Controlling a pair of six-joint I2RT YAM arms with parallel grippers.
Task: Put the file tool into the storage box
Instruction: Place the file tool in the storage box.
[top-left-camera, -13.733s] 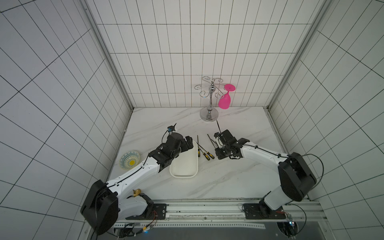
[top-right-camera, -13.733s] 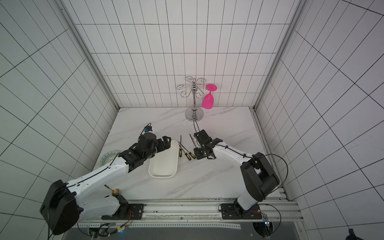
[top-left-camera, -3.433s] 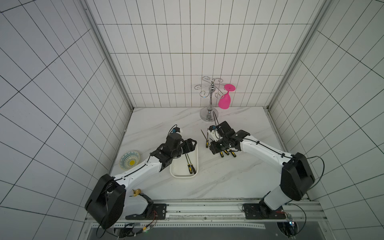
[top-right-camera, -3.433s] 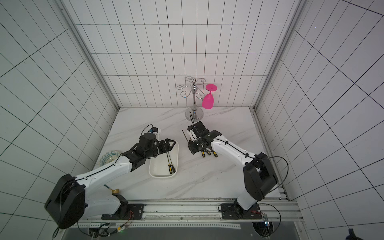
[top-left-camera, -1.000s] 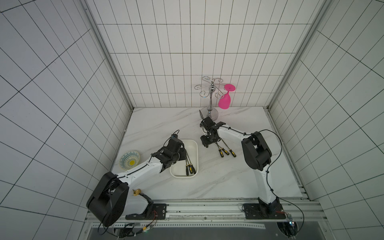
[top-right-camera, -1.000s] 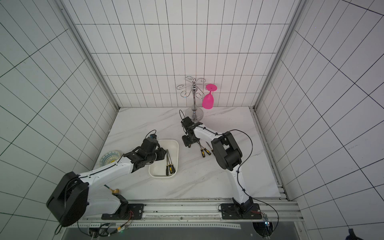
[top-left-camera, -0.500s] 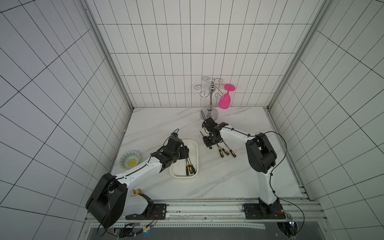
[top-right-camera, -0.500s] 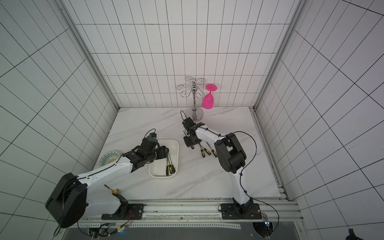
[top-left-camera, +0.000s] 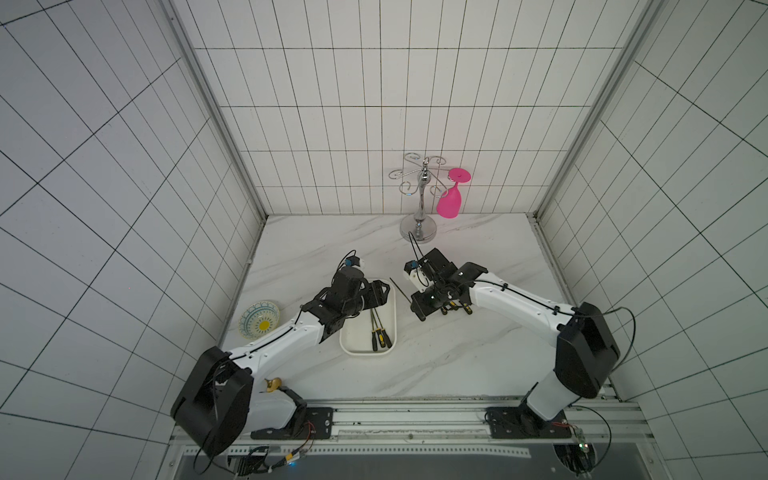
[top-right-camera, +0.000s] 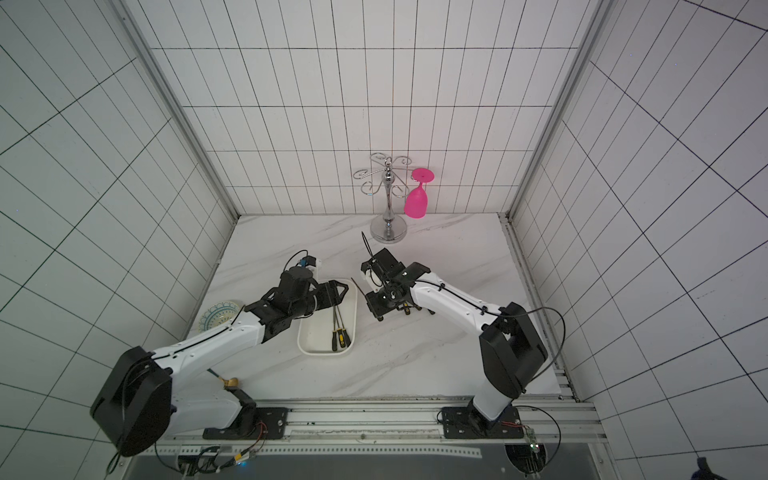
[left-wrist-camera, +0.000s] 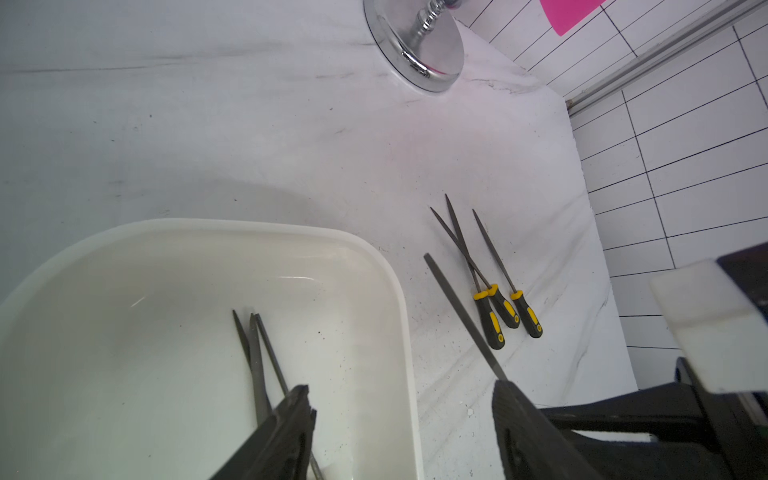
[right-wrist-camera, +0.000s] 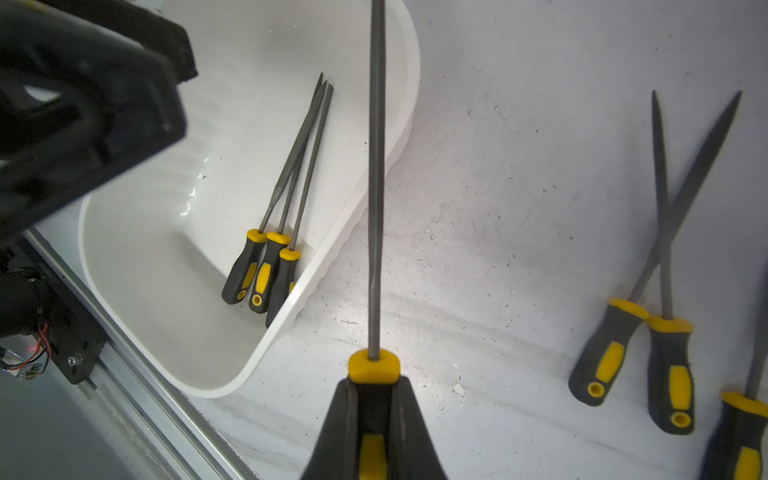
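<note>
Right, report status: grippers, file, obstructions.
Left gripper open over the storage box. Right gripper shut on a file beside it. Three boxed files, three loose files on table. Left gripper may crowd the drop.

Looking like a robot lab booth dressed up as a kitchen. Boxing in a marble counter (top-left-camera: 478, 357) with white tiled walls (top-left-camera: 353, 124) on three sides. Running a metal rail (top-left-camera: 415, 415) along the counter's front edge, anchoring two arms (top-left-camera: 515, 303). Keeping a glass rack (top-left-camera: 418, 229) and pink glass (top-left-camera: 449, 204) near the back edge.
</note>
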